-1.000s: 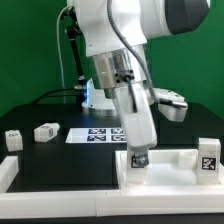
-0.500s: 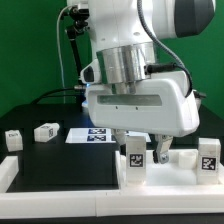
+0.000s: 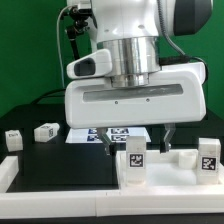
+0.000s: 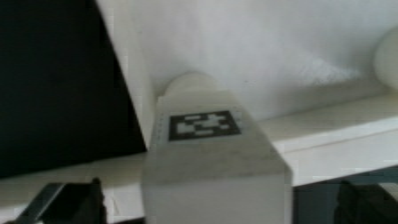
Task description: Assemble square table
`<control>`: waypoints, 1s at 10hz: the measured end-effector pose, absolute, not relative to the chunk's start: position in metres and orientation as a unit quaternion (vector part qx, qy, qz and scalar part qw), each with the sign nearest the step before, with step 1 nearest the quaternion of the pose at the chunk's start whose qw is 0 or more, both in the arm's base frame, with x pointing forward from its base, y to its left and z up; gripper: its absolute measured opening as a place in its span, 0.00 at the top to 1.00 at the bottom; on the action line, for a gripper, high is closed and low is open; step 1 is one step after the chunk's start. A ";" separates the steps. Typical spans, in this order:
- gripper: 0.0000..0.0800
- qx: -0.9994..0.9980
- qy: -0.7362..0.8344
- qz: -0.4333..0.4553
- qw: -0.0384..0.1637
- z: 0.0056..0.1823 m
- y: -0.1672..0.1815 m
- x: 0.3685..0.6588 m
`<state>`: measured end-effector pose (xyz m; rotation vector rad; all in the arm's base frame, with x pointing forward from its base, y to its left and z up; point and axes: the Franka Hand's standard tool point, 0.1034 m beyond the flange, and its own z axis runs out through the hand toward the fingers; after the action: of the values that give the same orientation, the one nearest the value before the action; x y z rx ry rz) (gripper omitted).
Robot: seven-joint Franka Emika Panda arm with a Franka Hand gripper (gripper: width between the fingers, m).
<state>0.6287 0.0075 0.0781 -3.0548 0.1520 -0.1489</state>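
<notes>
My pincer (image 3: 139, 140) hangs wide open astride the upright tagged leg (image 3: 133, 162), which stands on the square panel (image 3: 182, 168) on the worktop (image 3: 60, 165), apparently not yet fully screwed in and so needing another grip and turn.

Robot lab: green backdrop (image 3: 30, 50), marker board (image 3: 120, 133)

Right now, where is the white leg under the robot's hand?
The leg stands upright near the exterior view's bottom centre, beneath the open gripper; another leg stands toward the exterior view's right.
</notes>
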 end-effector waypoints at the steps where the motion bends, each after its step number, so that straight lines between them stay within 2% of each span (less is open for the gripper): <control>1: 0.19 -0.995 0.072 -0.047 0.042 0.077 0.008 0.628; 2: 0.19 -0.995 0.075 -0.047 0.042 0.077 0.008 0.628; 3: 0.38 -0.994 0.091 -0.046 0.043 0.077 0.008 0.628; 4: 0.38 -0.990 0.125 -0.044 0.045 0.077 0.009 0.628; 5: 0.61 -0.985 0.161 -0.043 0.048 0.077 0.009 0.628; 7: 0.63 -0.969 0.238 -0.036 0.048 0.075 0.005 0.628; 10: 0.63 -0.895 0.443 -0.020 0.046 0.074 0.004 0.628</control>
<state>0.6279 0.0041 0.0743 -2.7321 1.3514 -0.0615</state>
